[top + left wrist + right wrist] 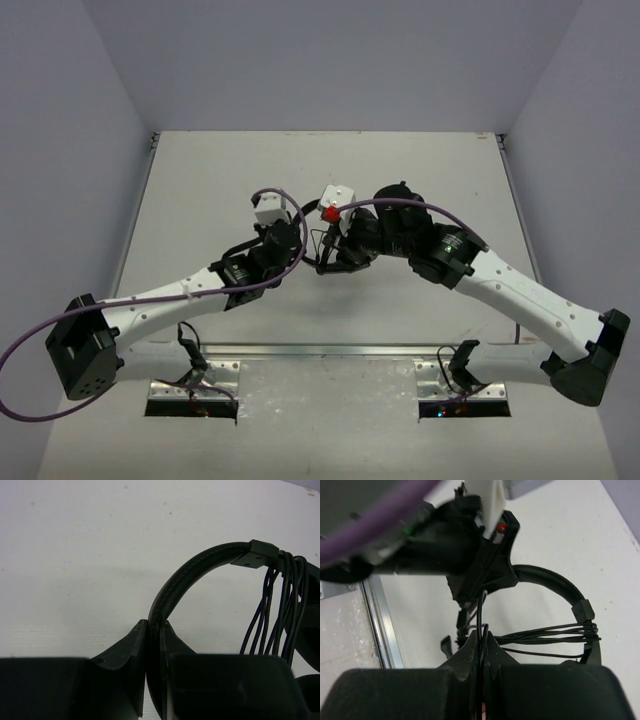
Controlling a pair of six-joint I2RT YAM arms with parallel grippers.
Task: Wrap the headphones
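The black headphones [327, 258] hang between my two grippers over the middle of the table. My left gripper [154, 626] is shut on the padded headband [200, 567], which arches up and to the right from the jaws. Several loops of the thin black cord [281, 600] are wound over the headband beside its slider block. My right gripper [483, 632] is shut on a strand of the cord [481, 611], which rises toward the left gripper [482, 572]. In the right wrist view the wound loops [545, 632] run across to the headband [555, 582]. The ear cups are mostly hidden.
Both arms meet over the white table [200, 190], wrists almost touching. Thick purple robot cables [298, 262] arc over each wrist. A metal rail [330, 350] runs along the near edge, also seen in the right wrist view [380, 625]. Grey walls enclose three sides.
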